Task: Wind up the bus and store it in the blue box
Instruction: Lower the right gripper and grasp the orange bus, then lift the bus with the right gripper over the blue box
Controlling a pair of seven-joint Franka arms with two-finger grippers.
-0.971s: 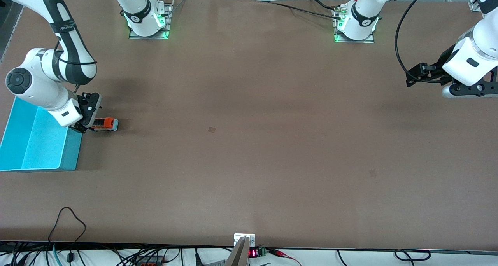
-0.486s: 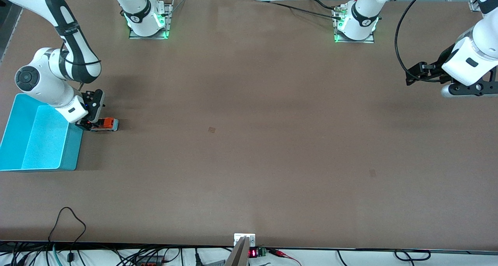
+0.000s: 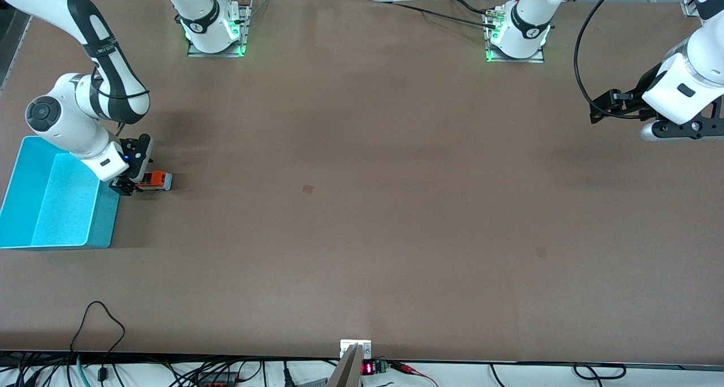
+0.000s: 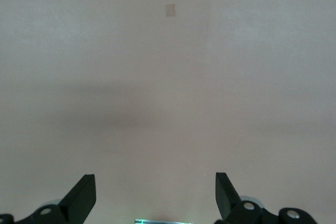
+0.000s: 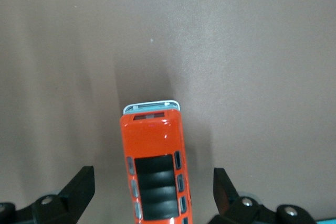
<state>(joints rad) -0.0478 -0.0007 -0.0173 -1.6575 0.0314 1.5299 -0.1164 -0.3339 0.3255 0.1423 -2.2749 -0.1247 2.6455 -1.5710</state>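
At the front view's lower left stands the blue box (image 3: 34,220), one corner hidden by the right arm, whose right gripper (image 3: 131,184) straddles the bus (image 3: 154,180) wide open, untouching, while the left gripper (image 3: 673,130) waits open at the right edge.

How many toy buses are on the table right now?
1. The bus stands on the table beside the blue box, between the open fingers of the right gripper. I see no other.
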